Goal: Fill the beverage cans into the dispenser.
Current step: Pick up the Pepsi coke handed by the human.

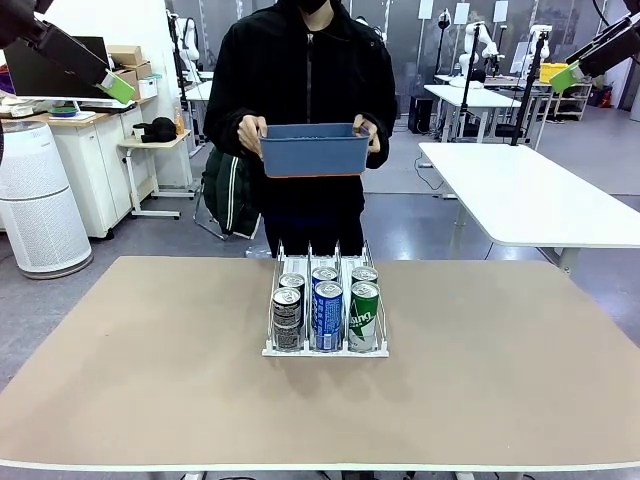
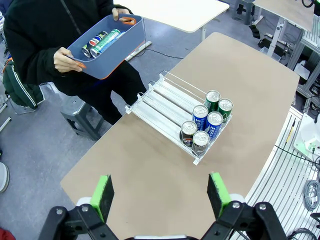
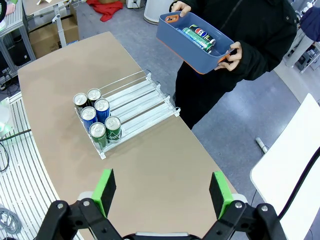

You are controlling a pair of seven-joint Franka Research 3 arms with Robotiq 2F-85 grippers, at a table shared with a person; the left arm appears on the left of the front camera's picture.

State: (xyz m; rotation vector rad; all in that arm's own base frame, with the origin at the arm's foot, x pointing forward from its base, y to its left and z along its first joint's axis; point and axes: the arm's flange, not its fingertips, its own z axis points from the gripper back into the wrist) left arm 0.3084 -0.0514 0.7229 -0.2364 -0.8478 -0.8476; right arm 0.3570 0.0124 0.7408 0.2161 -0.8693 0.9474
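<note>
Left gripper: the left gripper (image 2: 160,194) was wide open, its green pads far apart. It held nothing and touched nothing, raised high above the table (image 1: 150,380) on the robot's left.

Right gripper: the right gripper (image 3: 163,192) was also spread fully and empty, lifted well clear of the table on the robot's right.

Dispenser position: the dispenser (image 1: 322,262) sat near the middle of the table. It had a white base with thin upright dividers forming three lanes.

Dispenser direction: its long axis ran from the robot's side straight across towards the person. The far half of each lane was bare.

Cans in the dispenser: six beverage cans stood upright with silver tops up, two per lane, one behind the other. They were packed at the end nearest the robot.

Lane order, seen from the front: dark cans (image 1: 287,308) in the left lane, blue cans (image 1: 327,312) in the middle, green cans (image 1: 364,314) in the right.

Person: a person stood at the far side, hands (image 1: 251,131) gripping the ends of a blue bin (image 1: 313,155). The bin was held in the air beyond the dispenser's far end.

Bin contents: loose cans (image 2: 102,40) lay on their sides inside; their exact number could not be told.
</note>
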